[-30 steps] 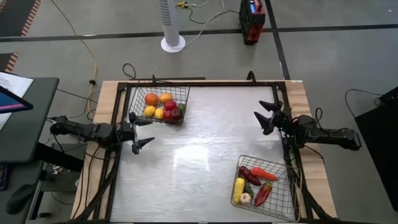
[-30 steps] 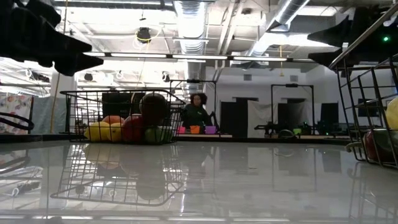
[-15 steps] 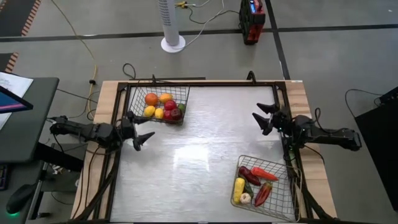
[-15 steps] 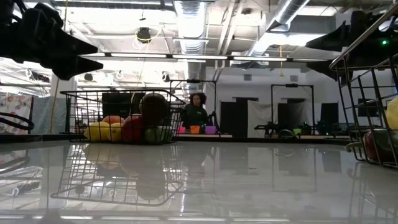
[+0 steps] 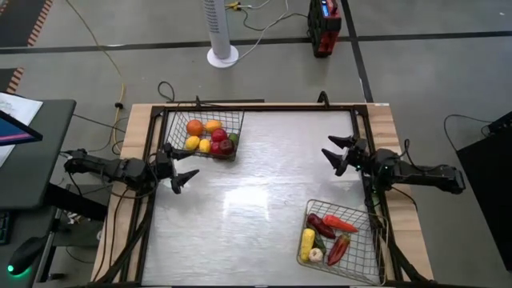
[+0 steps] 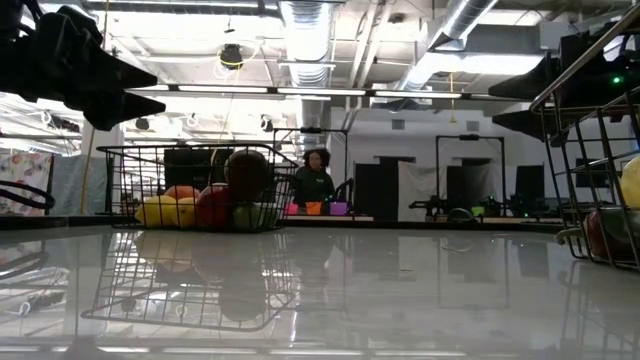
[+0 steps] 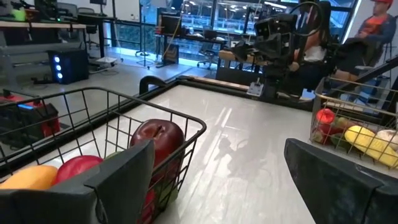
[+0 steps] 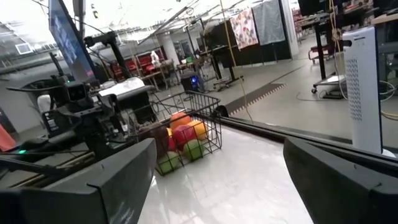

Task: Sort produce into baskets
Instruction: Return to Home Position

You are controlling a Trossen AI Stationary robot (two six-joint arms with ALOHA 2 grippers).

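At the lower right of the high view, by the table's [image 5: 256, 184] bottom corner, lies the near basket [image 5: 362, 260]. It holds the long produce: a yellow corn [image 5: 308, 242], a white garlic [image 5: 316, 255], a red chili [image 5: 345, 222], a dark red piece [image 5: 320, 223] and a red pepper [image 5: 338, 250], all packed close together. Above it in the frame, at the table's right edge and well apart from the basket, hangs the right gripper [image 5: 332, 154], its fingers spread wide with nothing between them. Opposite, at the middle left of the frame over the table's left edge, the left gripper [image 5: 182, 164] is also wide open and empty. Just above it, in the table's upper left corner, sits the far basket [image 5: 174, 128] with the round produce heaped toward its right side: an orange [image 5: 194, 126], a lemon [image 5: 192, 142], a red apple [image 5: 218, 135] and a green piece [image 5: 234, 140] among them. Beyond the table, at the top of the frame, a fan [image 5: 222, 54] and a red box [image 5: 323, 28] stand on the floor. In the low view, a person [image 6: 317, 178] shows far back at mid-frame.
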